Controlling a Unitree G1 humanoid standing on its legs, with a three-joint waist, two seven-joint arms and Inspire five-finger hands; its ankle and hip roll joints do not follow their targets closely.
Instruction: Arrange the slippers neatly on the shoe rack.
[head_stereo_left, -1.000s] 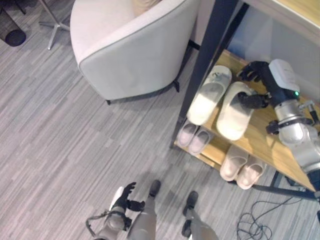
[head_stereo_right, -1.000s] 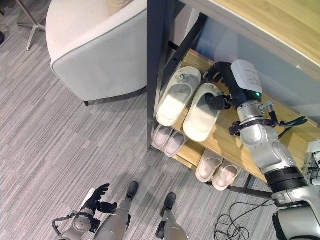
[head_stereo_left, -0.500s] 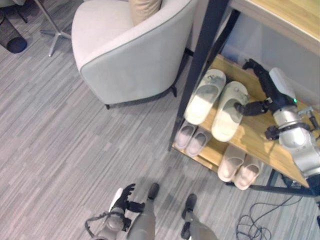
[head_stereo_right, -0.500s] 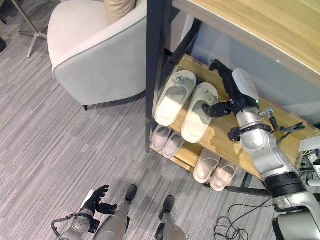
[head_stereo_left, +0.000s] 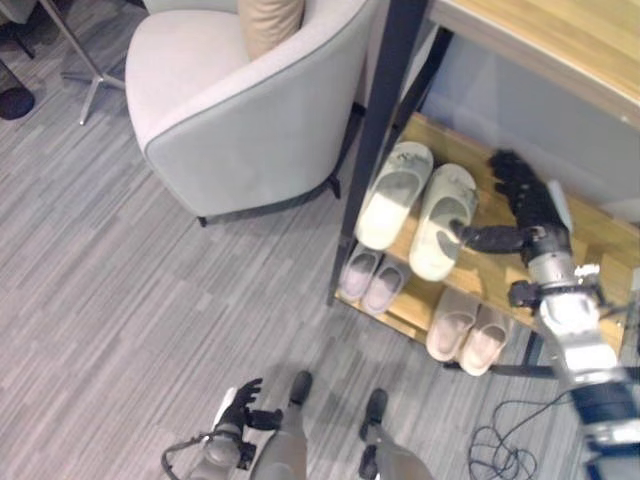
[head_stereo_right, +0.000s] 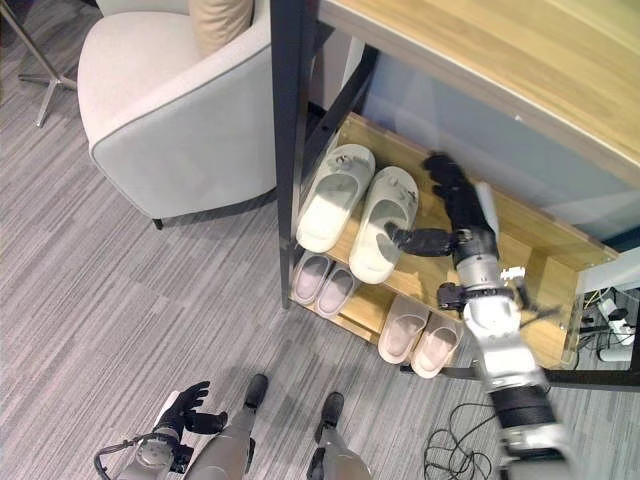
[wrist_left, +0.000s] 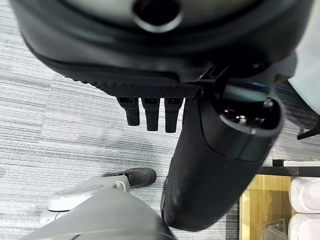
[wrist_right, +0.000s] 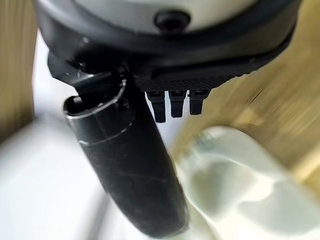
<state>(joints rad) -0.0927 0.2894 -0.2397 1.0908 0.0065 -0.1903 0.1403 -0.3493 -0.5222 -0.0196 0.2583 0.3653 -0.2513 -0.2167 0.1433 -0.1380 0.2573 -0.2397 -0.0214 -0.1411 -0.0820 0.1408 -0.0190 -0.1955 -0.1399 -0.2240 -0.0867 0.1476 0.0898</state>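
Two cream slippers lie side by side on the shoe rack's middle wooden shelf (head_stereo_right: 530, 262), the left slipper (head_stereo_left: 392, 195) next to the dark post and the right slipper (head_stereo_left: 442, 222) close beside it. My right hand (head_stereo_left: 527, 203) hovers over the shelf just right of that slipper, open. Its fingers point toward the back and its thumb (head_stereo_left: 490, 237) reaches to the slipper's edge. In the right wrist view the thumb (wrist_right: 125, 165) stretches beside the cream slipper (wrist_right: 240, 195). My left hand (head_stereo_left: 238, 402) hangs open low above the floor.
Two pairs of small pinkish slippers (head_stereo_left: 367, 281) (head_stereo_left: 468, 332) sit on the bottom shelf. A grey armchair (head_stereo_left: 240, 110) with a tan cushion (head_stereo_left: 268, 20) stands left of the rack's dark post (head_stereo_left: 375, 130). A wooden top shelf (head_stereo_left: 560, 40) overhangs the hand. The floor is grey carpet.
The view has shifted. My right hand has come off the right slipper's toe end, and its fingers have straightened toward the back. The thumb stays at the slipper's edge. The left hand is unchanged.
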